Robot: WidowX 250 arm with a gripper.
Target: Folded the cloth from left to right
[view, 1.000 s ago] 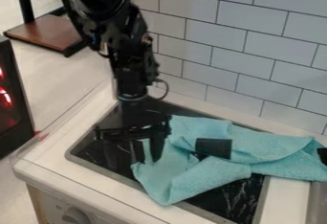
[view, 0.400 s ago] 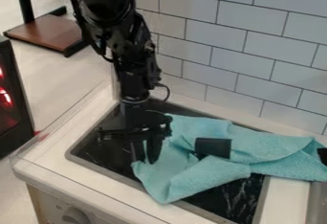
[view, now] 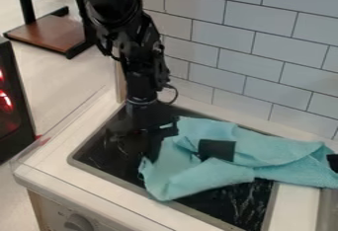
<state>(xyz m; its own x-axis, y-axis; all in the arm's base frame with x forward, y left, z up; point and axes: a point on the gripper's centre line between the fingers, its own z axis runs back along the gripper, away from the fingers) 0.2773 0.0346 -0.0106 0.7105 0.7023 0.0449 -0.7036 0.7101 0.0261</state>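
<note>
Over the stovetop [view: 228, 199], teal cloth [view: 188, 177], long axis toward lower right

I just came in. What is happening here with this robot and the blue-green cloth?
A black robot arm has its gripper low over the dark cooktop, at the left end of the blue-green cloth. Whether it grips the cloth, I cannot tell. The cloth lies rumpled across the cooktop and onto the white counter at the right, with a black block-like piece on its middle. It does not look neatly folded from left to right yet.
</note>
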